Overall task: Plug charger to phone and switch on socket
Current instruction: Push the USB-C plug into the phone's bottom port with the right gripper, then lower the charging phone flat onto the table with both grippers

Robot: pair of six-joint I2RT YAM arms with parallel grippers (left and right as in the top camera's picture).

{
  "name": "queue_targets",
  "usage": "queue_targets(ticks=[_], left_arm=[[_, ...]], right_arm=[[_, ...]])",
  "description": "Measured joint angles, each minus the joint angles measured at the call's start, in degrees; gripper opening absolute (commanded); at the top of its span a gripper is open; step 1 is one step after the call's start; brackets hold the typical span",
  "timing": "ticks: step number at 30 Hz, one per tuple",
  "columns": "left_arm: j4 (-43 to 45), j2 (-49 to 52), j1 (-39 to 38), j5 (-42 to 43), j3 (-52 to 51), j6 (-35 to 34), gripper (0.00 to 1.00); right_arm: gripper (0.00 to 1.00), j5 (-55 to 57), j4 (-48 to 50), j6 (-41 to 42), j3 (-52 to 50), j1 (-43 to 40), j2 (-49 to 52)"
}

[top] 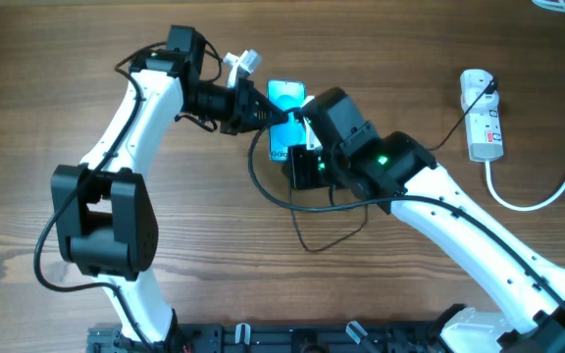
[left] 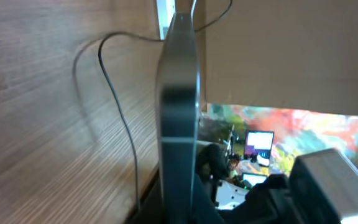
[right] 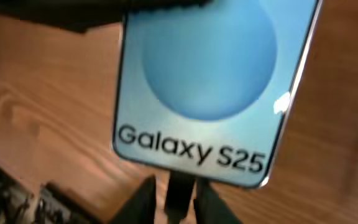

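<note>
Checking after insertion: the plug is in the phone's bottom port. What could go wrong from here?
1. The small dark plug is already in the flat cyan-screened smartphone's bottom port, and the right gripper is opening to let go; a jaw that catches the plug may pull it out.
2. The left gripper appears to clamp the smartphone; an off-axis push could twist it in the jaws.
3. The thin black cable loops by the right arm and could snag.

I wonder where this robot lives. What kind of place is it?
Probably a robot lab or workshop. Two robot arms work at a wooden table with a phone and power strip, and computer screens show behind in the left wrist view.
</note>
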Motion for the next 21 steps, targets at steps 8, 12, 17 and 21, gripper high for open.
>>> queue_targets(ticks=[8,12,17,21], left_arm=[[0.2,0.0,0.0,-1.0,-0.2,-1.0,0.04],[0.5,0.0,-0.3,-3.5,-0.7,-2.9,0.04],[-0.5,-0.1,-0.3,-7.9,-0.8,-3.9,0.04],[-0.9,-0.1,-1.8,-13.6,-2.0,-4.8,0.04]], right_arm=[[0.90,0.6,-1.6,-0.5,0.1,-0.4,-0.3],[1.00,2.4,-6.0,-0.7,0.2,-1.8,-1.9],[0.99,3.1,-10.6,-0.4,0.2,-2.0,-5.2],[1.00,3.5,-13.4,-0.4,0.3,-3.7,-6.8]])
